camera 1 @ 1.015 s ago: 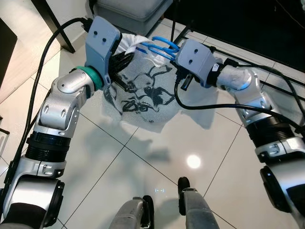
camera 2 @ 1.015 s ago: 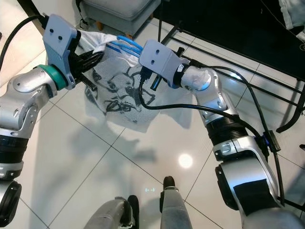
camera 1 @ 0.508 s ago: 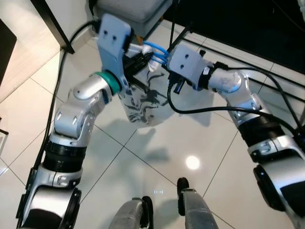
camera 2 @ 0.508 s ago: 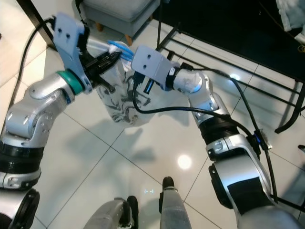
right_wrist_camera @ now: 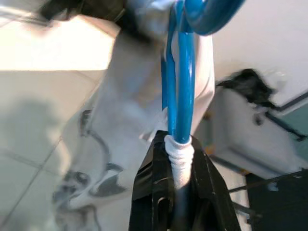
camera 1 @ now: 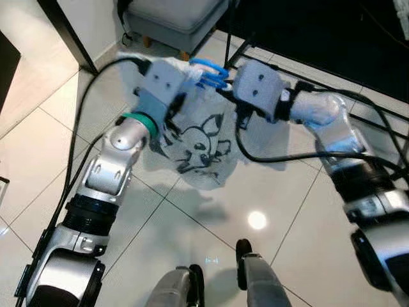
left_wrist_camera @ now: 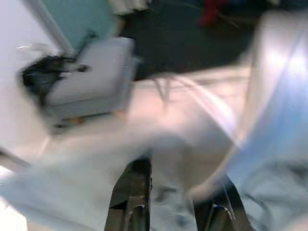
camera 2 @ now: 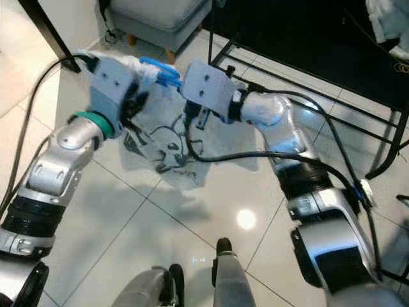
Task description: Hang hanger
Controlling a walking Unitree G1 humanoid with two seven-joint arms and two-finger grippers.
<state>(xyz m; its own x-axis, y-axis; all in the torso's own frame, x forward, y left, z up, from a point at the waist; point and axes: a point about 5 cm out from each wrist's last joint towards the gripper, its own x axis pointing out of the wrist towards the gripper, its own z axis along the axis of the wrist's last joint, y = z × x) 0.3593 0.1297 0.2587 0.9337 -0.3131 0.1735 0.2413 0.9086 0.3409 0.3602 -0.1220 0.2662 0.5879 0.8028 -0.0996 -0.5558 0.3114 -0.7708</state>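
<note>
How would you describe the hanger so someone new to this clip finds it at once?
Start at the grey footstool on the white tiled floor; just in front of it the right arm holds up a white shirt with a black cartoon print. At the shirt's top edge is the hanger, clamped in the right gripper: bright blue plastic, the only vivid colour there.

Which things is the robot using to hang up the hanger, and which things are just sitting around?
For the job:
- blue hanger
- black metal frame on the floor, the rack to hang it on
- white shirt with a printed drawing, on the hanger
- right end effector, shut on the hanger
- left end effector, open at the shirt's cloth

Just lying about:
- grey footstool
- tiled floor
</note>
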